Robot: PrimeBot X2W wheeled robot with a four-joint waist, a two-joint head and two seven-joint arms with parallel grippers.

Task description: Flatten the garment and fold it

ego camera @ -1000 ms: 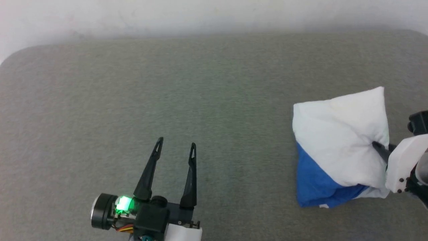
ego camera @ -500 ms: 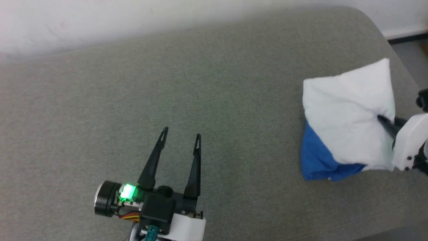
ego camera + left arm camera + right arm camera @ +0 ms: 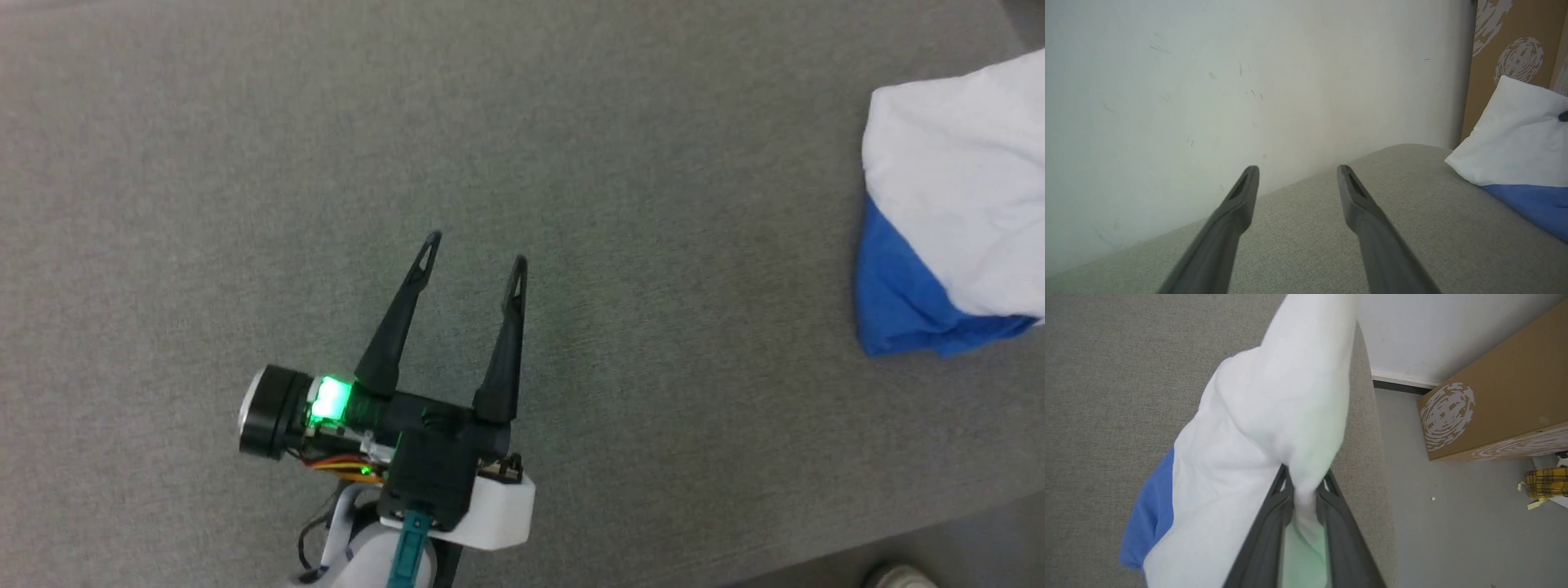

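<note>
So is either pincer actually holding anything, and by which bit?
The right pincer grips the shirt by a bunched fold of its white body; the left pincer is open and empty.

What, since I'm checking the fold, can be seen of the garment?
The garment is a soft, jersey-like bundle folded into a compact, pillowy packet. It is mostly white, with a bright blue part along its lower side. The white cloth is creased and puffed, not flat. It sits near the right edge of the grey fabric-covered surface, with the blue part seemingly resting on it. The right pincer is shut on a bunched white fold that rises in a ridge. No collar can be made out.
</note>
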